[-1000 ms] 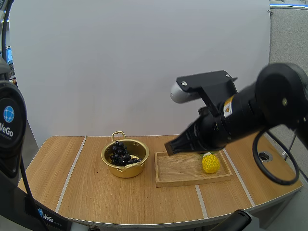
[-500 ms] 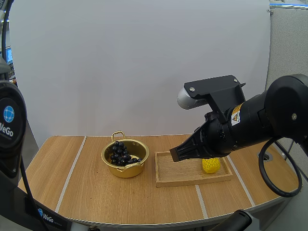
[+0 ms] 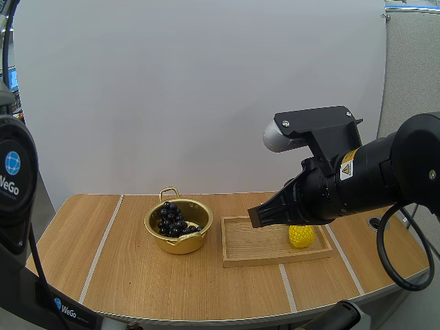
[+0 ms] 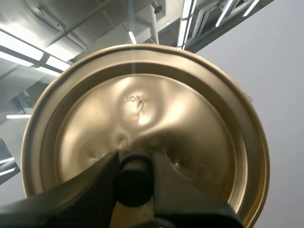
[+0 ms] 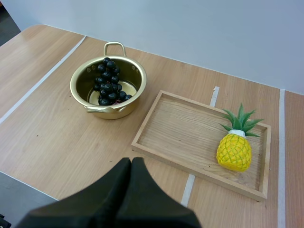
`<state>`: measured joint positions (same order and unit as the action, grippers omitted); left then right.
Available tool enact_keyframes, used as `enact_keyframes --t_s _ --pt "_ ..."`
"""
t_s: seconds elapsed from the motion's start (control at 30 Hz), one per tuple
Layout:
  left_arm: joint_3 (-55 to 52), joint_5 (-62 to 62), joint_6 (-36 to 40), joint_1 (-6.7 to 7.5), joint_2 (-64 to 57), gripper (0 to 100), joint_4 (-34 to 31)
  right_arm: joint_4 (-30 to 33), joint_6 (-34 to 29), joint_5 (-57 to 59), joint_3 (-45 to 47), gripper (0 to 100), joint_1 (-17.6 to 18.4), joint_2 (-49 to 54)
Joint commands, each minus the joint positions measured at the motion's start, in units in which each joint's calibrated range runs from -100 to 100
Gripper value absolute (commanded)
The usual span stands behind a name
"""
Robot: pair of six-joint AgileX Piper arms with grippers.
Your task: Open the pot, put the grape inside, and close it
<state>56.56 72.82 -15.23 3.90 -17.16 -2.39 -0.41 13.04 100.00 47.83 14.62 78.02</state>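
A gold pot (image 3: pixel 179 232) stands uncovered on the wooden table, and a bunch of dark grapes (image 3: pixel 172 218) lies inside it. The right wrist view looks down on the same pot (image 5: pixel 108 87) and grapes (image 5: pixel 109 81). My left gripper (image 4: pixel 134 176) is shut on the black knob (image 4: pixel 133 181) of the gold lid (image 4: pixel 156 123), whose top side faces the camera. My right gripper (image 3: pixel 260 218) hangs above the wooden tray (image 3: pixel 242 243), shut on nothing; its fingers (image 5: pixel 129 176) lie together as one dark wedge.
A yellow toy pineapple (image 3: pixel 300 234) lies at the right end of the wooden tray (image 5: pixel 179 127), to the right of the pot. White tape lines cross the tabletop. A round hole (image 3: pixel 377 223) sits near the table's right edge.
My right arm has drawn back to the right and slightly up, away from the pot. The pot, grapes and pineapple have stayed put.
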Motion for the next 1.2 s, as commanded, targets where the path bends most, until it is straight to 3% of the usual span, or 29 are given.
enact_keyframes --t_s 0.0,0.13,0.53,0.9,1.17 --pt "0.4 10.7 0.2 0.16 -0.6 0 1.1 -0.3 0.0 0.0 0.3 0 -0.3 0.7" --pt "0.4 27.2 0.2 0.16 0.0 0 1.2 -0.2 0.0 0.0 0.3 0 -0.3 0.7" --pt "-6.8 27.2 0.1 0.16 2.5 0 1.2 -0.1 0.0 0.0 0.3 0 -0.3 0.7" --pt "-28.4 27.2 -4.2 0.16 2.5 0 4.9 0.4 0.0 0.0 0.3 0 -0.7 0.7" --pt "-45.2 27.2 -9.6 0.16 4.1 0 12.9 0.4 0.0 0.0 0.3 0 -0.7 0.7"
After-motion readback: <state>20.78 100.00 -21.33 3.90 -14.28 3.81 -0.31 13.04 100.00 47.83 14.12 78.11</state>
